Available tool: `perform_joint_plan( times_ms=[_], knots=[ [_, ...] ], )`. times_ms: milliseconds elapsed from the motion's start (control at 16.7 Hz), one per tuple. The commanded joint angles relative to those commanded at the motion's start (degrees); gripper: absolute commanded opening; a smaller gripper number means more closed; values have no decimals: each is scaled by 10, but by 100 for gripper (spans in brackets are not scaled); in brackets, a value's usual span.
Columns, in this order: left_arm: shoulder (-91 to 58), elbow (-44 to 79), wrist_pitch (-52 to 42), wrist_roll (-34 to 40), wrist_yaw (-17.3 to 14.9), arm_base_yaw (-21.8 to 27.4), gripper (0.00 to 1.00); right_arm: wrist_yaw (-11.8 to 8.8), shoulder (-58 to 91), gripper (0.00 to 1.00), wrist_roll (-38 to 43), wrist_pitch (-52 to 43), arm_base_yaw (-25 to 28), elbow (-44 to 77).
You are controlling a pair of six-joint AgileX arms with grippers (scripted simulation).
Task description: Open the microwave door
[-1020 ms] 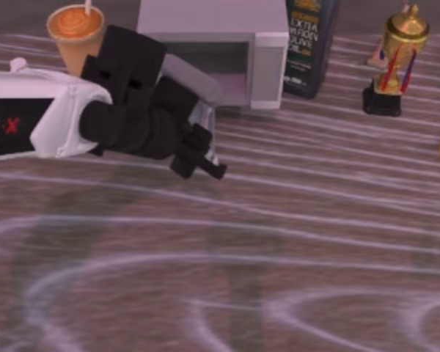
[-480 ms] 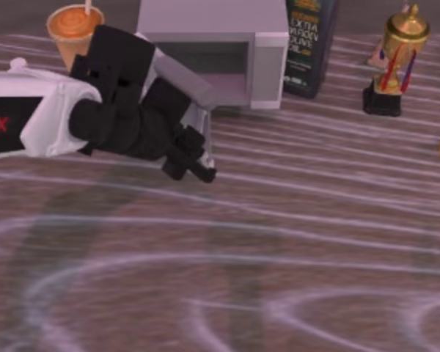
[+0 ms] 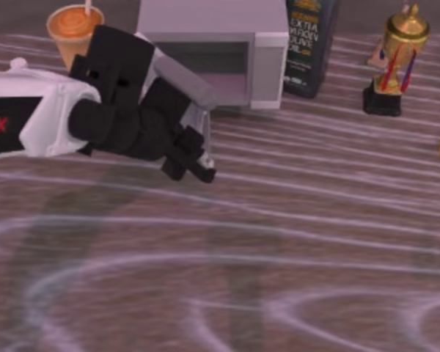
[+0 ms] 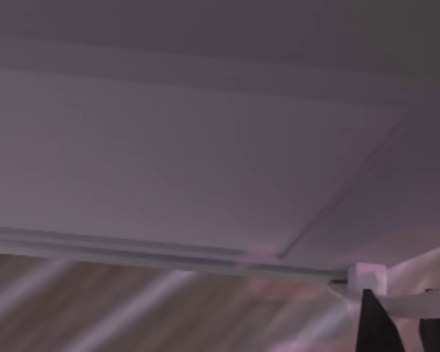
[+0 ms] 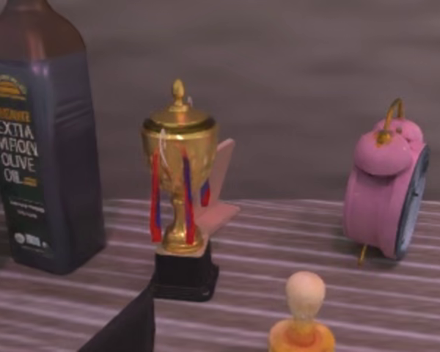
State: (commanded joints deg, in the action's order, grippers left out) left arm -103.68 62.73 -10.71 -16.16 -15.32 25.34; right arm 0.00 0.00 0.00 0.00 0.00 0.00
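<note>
L gripper (image 3: 199, 163) sits low at the free edge of the microwave door (image 3: 182, 79), fingers pinched on the white handle (image 4: 367, 276) at that edge, as best the close wrist view shows; only dark fingertips (image 4: 378, 330) show there, w/ the door panel filling most of the view. Door is swung out toward the table's left front, at an angle to the microwave (image 3: 220, 44), cavity exposed. Microwave stands at the back, left of centre. L arm reaches in from the left edge, across the front of the orange drink cup (image 3: 75, 31). Just right of the microwave: dark olive-oil bottle (image 3: 310, 44), then gold trophy (image 3: 397, 59). R wrist view adds a pink alarm clock (image 5: 385, 194) & a small wooden peg (image 5: 303, 312). R gripper not seen in the top view.
</note>
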Motion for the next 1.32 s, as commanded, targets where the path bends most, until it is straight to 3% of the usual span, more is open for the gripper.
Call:
perform_joint_plan(
  times_ms=[900, 1320],
  knots=[
    [0, 0, 0, 0, 0, 0, 0, 0, 0, 100, 0, 0, 0, 0],
    [5, -4, -8, -30, -24, -12, 0, 0, 0, 100, 0, 0, 0, 0]
  ],
)
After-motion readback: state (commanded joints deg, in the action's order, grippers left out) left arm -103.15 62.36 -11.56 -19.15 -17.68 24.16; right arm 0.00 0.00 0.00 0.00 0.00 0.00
